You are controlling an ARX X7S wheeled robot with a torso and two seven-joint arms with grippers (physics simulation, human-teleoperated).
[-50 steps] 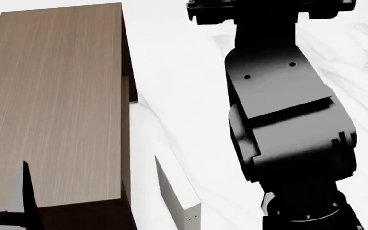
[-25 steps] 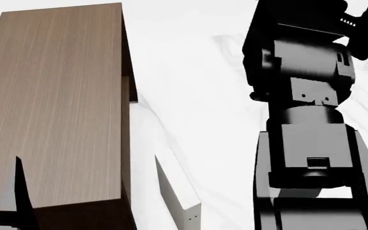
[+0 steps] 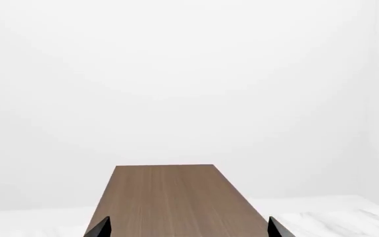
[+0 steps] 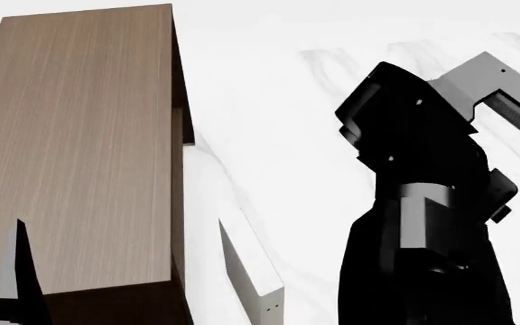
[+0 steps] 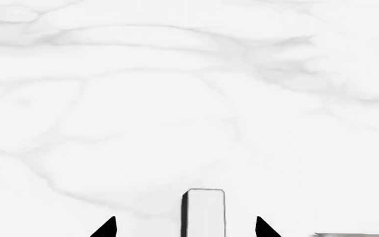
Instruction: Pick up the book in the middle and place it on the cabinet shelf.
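Our right gripper [image 5: 185, 231] sits wide open over the marble table [image 5: 176, 98] with the book [image 5: 204, 212] standing on edge dead ahead at 12 o'clock, between the tips, long axis running away from us. Left gripper [image 3: 188, 232], also spread, hovers at the near end of the cabinet.

The white marble surface [image 4: 269, 108] with grey veins carries the tall brown cabinet [image 4: 79, 156], which stands at the left side. Just beside the cabinet, 1 pale off-white book [image 4: 251, 271] stands upright on the marble. In the right wrist view, another upright book [image 5: 204, 212] stands on the same surface.
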